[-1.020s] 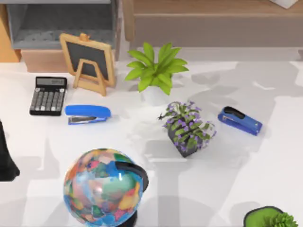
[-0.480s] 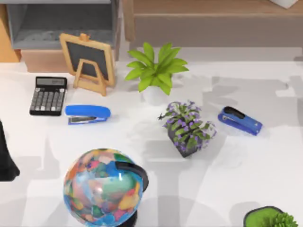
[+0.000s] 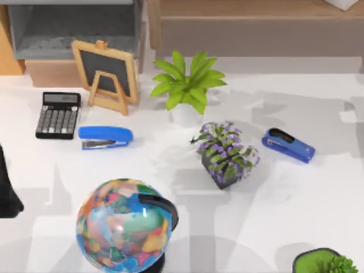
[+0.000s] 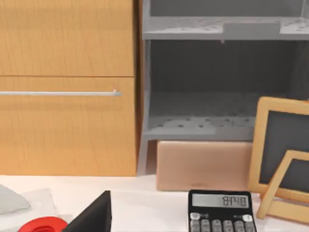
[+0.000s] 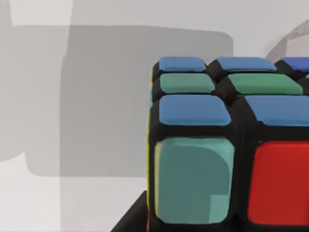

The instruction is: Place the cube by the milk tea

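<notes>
1. Multicoloured puzzle cube [image 5: 231,145] is held in the right gripper above the white tabletop [image 5: 96,48], close beneath the right wrist camera.
2. Right gripper: opening cannot be told.
3. Right arm judged nearer; left arm parked at the top view's left edge.

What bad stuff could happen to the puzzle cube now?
1. The puzzle cube sits very close to the right wrist camera, above the white table; if its hold is weak, it might drop.
2. The table is crowded: the globe, purple flower pot and blue stapler could get bumped on the way.
</notes>
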`<state>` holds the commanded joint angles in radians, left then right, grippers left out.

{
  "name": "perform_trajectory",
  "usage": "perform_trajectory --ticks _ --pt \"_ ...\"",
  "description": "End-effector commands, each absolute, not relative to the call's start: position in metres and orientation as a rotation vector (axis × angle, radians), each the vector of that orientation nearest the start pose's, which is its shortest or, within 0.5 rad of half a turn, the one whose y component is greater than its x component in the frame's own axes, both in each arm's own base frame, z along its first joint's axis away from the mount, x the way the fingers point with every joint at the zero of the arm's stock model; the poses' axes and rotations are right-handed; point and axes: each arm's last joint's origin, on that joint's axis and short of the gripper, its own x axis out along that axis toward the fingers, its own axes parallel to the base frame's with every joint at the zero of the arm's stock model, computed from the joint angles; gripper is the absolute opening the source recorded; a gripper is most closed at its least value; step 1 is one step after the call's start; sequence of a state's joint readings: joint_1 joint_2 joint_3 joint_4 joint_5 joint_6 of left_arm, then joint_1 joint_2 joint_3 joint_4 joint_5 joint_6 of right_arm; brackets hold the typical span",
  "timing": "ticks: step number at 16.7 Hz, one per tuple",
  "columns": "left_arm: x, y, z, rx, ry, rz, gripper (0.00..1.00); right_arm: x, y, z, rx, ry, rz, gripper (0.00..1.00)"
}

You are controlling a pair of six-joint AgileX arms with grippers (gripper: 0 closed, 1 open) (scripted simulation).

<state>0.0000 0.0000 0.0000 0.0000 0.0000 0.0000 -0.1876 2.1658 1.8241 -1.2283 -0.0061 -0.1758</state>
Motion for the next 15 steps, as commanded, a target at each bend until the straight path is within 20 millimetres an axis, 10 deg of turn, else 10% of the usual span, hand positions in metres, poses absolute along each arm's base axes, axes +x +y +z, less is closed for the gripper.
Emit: perform_trajectory --ticks 15 --pt "0.106 -0.001 0.160 0.000 0.000 0.000 1.00 0.420 -0.063 0.198 -0.016 1.518 0.014 0.00"
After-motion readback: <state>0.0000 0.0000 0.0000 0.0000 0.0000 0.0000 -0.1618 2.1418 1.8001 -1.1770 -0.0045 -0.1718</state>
